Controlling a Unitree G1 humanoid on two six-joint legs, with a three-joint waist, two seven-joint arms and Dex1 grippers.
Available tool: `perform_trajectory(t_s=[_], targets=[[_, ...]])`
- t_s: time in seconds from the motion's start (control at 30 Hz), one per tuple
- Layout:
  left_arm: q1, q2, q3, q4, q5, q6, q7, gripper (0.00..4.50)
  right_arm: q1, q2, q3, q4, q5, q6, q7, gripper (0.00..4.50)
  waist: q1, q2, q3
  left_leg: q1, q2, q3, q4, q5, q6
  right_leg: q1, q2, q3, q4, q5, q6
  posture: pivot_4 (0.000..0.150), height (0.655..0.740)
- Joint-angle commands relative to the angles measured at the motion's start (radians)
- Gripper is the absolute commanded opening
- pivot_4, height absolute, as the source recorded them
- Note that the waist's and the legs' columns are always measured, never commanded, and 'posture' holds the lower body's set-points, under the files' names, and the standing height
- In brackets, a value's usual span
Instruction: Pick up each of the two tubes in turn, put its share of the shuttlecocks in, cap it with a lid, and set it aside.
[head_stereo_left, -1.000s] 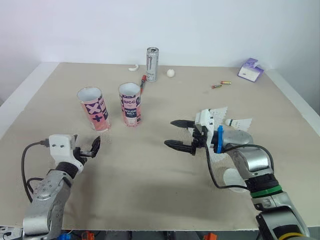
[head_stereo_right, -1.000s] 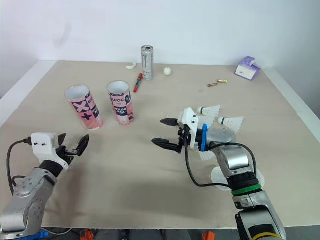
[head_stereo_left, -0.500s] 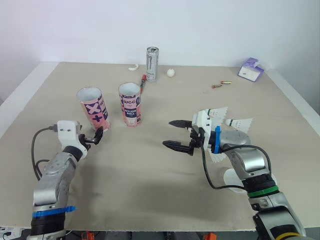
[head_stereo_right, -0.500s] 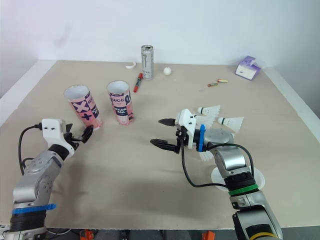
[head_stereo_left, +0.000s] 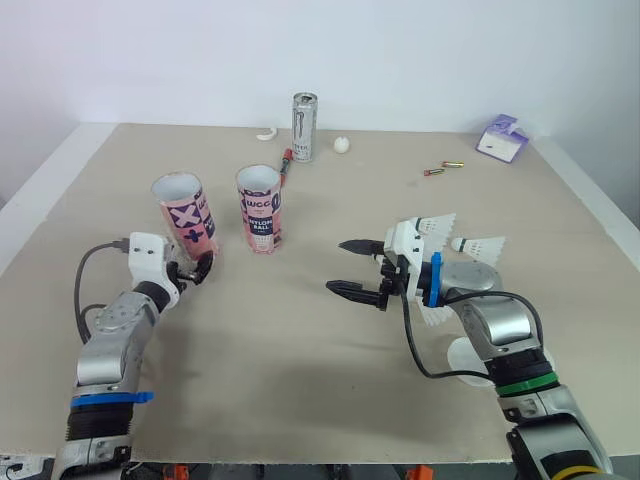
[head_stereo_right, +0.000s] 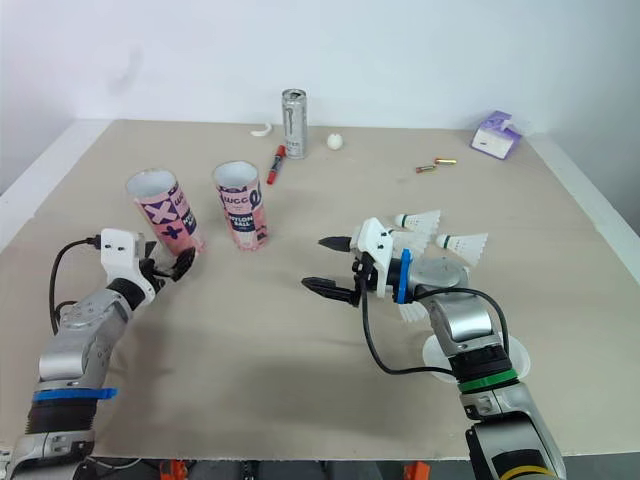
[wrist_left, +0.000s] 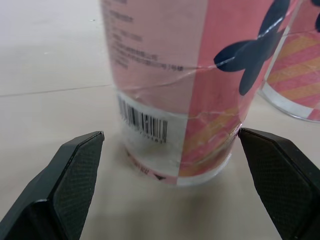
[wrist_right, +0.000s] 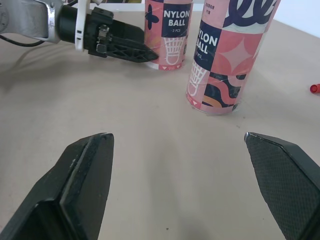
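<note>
The left claw stands wide open low on the table, its two black fingers set either side of the foot of the nearer pink tube. One fingertip is at the tube's wall by the bottom rim, touching or just beside it; the other stands apart with bare table showing in the gap, so nothing is clamped. This tube stands upright with its mouth open, and the second tube stands upright just beyond it on the claw's inner side, a narrow strip of table between the two. The right claw is also spread wide and holds nothing, hanging over a broad bare stretch of table well apart from both tubes, which stand ahead of it. Behind it, close by its wrist, lie several white shuttlecocks, and a white disc lies under the forearm. Far beyond both claws, near the table's back edge, are a can, a red marker, a white ball and a purple box.
</note>
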Motion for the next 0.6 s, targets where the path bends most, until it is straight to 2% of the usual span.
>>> perform_trajectory(t_s=[0.03,0.37,0.6], targets=[[-0.063,0.023,-0.011,0.075,0.021,-0.062,-0.044,4.5,-0.018,-0.004,-0.033,-0.03,0.004,-0.007,-0.005,4.47,-0.001,0.0,0.0,0.0,0.0,0.0,0.0,0.0,0.0,0.0,0.0,0.0,0.0,0.0,0.0,0.15,0.74],[-0.191,0.036,-0.021,0.303,0.045,-0.152,-0.119,4.5,-0.019,-0.01,-0.039,-0.037,0.003,-0.003,-0.009,4.47,0.0,0.0,0.0,-0.003,-0.001,-0.001,0.0,0.0,0.0,-0.001,0.0,-0.001,0.0,0.0,0.0,0.15,0.74],[-0.245,0.041,-0.024,0.4,0.064,-0.224,-0.157,4.5,-0.023,-0.015,-0.041,-0.036,0.004,0.001,-0.008,4.47,0.0,0.0,0.0,-0.004,-0.001,-0.001,0.0,0.0,0.0,-0.002,0.0,-0.001,0.0,0.0,0.0,0.15,0.74]])
